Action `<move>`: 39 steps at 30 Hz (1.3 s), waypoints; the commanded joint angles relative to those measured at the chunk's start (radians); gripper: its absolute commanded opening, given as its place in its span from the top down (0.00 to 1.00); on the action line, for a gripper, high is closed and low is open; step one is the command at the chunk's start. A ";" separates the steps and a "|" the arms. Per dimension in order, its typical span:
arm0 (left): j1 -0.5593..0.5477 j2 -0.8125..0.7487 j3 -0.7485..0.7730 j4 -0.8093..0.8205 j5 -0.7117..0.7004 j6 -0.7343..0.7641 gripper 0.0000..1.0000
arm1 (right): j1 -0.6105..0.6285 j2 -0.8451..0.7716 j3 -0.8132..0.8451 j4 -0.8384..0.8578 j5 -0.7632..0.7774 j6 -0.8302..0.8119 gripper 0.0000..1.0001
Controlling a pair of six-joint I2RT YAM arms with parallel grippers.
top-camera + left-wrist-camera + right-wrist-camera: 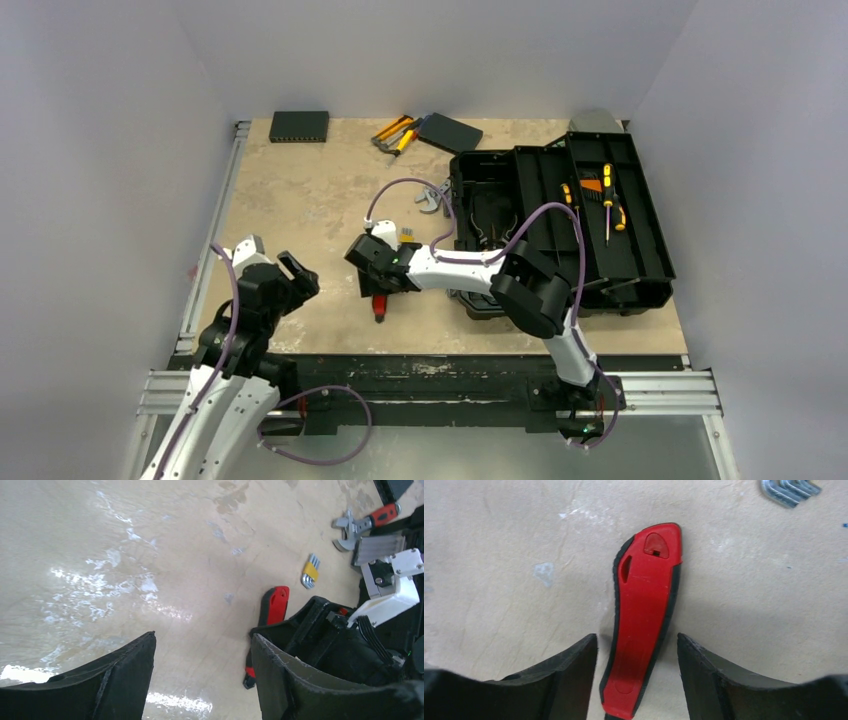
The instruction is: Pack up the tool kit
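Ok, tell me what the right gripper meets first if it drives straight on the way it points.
The red-handled tool: the right gripper points down at it, open jaws straddling the handle. The jaws themselves would probably reach the table beside it, though depth is unclear.

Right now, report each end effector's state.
Left end effector: open, empty.
Right end effector: open, straddling the red-handled tool, not gripping it.

Place: you're looking at a robot lab cell.
Walls: plain white panels box you in.
Bench: bare tan tabletop.
Rig: robot arms bolted to aluminium rail.
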 commanded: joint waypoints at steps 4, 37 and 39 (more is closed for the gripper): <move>0.005 -0.057 -0.001 -0.025 -0.126 -0.028 0.34 | -0.003 -0.002 0.035 -0.022 0.045 -0.087 0.71; -0.040 0.224 -0.183 0.531 0.397 0.243 0.40 | -0.584 -0.857 -0.146 0.023 0.581 -0.919 0.99; -0.042 0.223 -0.206 0.548 0.404 0.249 0.41 | -0.627 -0.853 -0.150 -0.001 0.526 -0.909 0.99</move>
